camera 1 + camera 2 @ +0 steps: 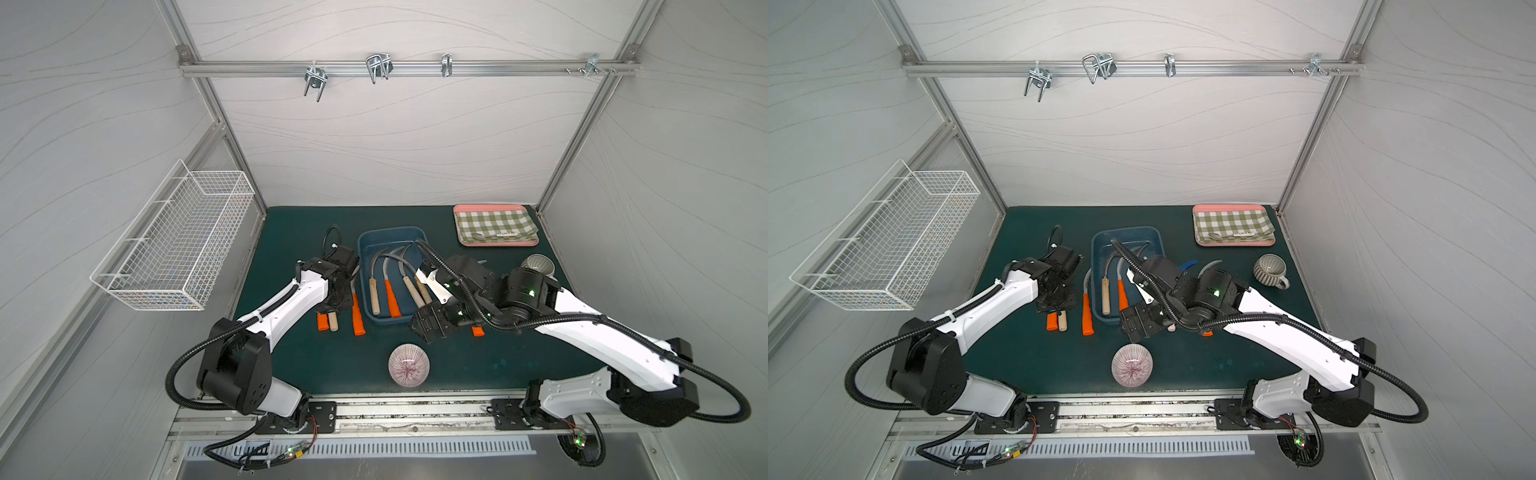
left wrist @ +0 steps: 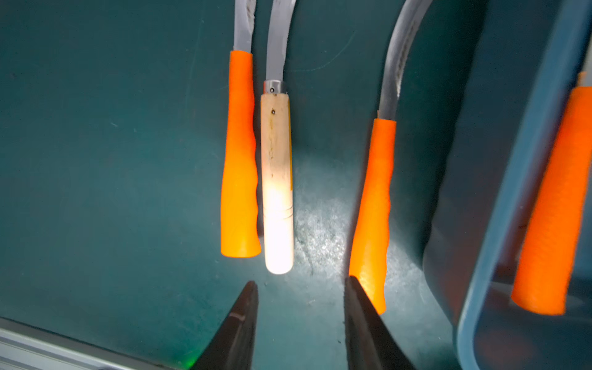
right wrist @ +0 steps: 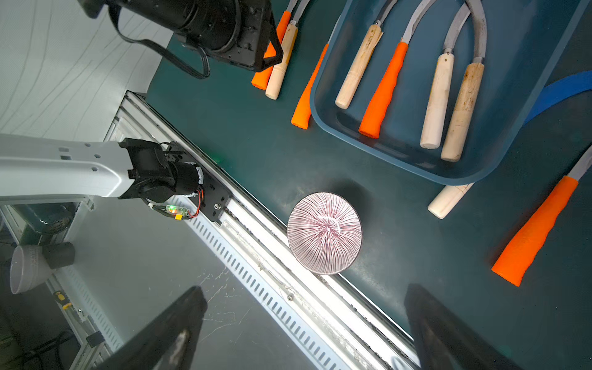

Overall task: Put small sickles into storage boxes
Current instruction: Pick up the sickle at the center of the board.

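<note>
Four sickles [image 3: 382, 93], seemingly, lie in blue tub [image 3: 407, 105]; left pincer [image 2: 301, 282] ajar, right pincer [image 3: 304, 288] wide, both empty.

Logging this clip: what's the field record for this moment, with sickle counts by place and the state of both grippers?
in tub: four sickles, three wooden-handled, one orange, in the blue tub
mat, left arm's side: three sickles, two orange-handled, one wooden
mat, right arm's side: orange-handled sickle and a blue blade
left gripper: open, empty, tips just short of the wooden handle
right gripper: wide open, empty
</note>
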Action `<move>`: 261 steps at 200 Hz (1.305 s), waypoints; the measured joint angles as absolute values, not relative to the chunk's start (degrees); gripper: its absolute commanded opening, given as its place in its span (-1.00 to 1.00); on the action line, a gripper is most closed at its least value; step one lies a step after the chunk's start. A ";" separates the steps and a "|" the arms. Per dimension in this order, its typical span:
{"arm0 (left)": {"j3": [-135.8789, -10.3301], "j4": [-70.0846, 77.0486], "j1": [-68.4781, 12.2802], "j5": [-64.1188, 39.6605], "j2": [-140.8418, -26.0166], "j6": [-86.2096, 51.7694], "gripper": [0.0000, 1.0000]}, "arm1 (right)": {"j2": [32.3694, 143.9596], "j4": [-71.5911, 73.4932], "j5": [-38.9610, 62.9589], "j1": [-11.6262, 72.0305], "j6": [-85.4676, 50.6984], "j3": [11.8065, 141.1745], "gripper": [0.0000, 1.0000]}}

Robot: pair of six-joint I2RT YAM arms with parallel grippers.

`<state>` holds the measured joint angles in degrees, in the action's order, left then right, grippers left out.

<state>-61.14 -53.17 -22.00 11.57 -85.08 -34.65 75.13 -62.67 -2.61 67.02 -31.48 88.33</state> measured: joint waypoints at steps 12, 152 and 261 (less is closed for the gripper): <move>-61.12 -52.45 -21.67 11.33 -86.50 -34.54 -0.29 | 75.13 -62.67 -2.61 67.05 -31.46 88.33 0.98; -55.94 -42.52 -17.98 8.27 -92.82 -31.68 -0.23 | 75.16 -63.83 -2.68 67.05 -28.64 88.55 0.98; -52.29 -37.71 -16.78 7.75 -93.54 -29.98 -0.38 | 77.23 -63.92 -2.55 67.00 -27.35 88.12 0.98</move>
